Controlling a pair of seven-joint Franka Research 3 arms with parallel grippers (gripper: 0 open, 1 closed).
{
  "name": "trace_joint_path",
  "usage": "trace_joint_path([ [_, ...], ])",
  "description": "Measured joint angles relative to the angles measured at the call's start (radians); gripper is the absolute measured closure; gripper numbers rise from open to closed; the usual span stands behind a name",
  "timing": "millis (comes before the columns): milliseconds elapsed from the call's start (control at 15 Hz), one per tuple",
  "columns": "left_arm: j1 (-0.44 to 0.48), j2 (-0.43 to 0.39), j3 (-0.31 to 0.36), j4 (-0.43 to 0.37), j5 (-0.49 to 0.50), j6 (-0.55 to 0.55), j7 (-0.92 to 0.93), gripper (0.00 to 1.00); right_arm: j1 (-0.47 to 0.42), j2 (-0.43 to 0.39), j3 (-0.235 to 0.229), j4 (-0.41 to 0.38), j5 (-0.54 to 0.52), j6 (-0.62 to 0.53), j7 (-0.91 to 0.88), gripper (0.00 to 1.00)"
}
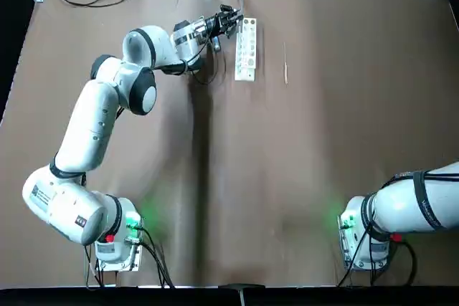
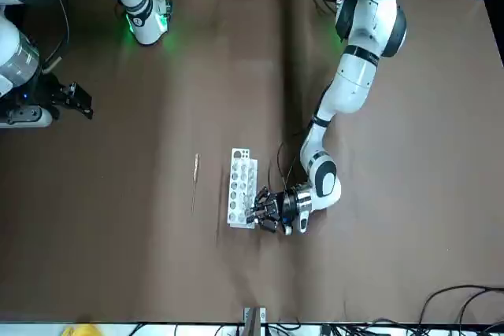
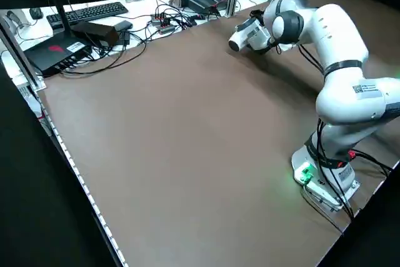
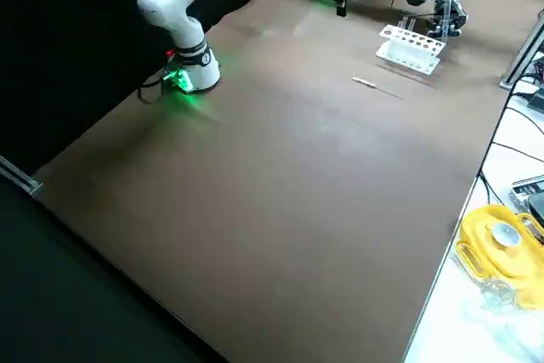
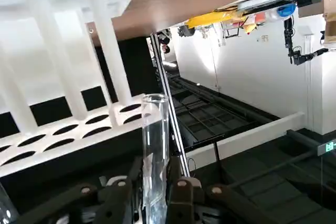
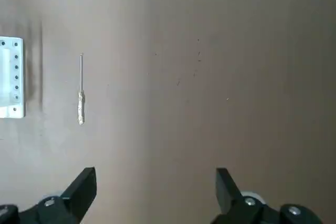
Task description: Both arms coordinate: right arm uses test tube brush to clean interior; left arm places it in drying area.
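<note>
One brown worktop (image 1: 323, 163). Two arms: the cabled right arm (image 1: 416, 202) is parked near its base, its tool (image 6: 156, 192) spread and empty.

The left tool (image 1: 228, 21) pinches one clear glass test tube (image 5: 154, 145) beside the one white holed drying rack (image 1: 246, 49).

One thin tan test tube brush (image 1: 285, 63) lies untouched near the rack.

Advice: keep the tube steady and clear of the rack for brushing.

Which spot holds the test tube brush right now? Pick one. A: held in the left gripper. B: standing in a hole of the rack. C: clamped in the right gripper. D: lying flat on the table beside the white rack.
D: the test tube brush lies flat on the table, apart from the white rack; the right gripper hangs open and empty.
</note>
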Motion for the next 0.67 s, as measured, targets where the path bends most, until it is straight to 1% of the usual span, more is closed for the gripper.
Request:
trace_joint_path([
  [667, -0.001, 0.000, 0.006, 0.009, 0.000, 0.000, -0.007, 0.77, 0.004, 0.001, 0.000, 0.000, 0.000, 0.000, 0.000, 0.00],
])
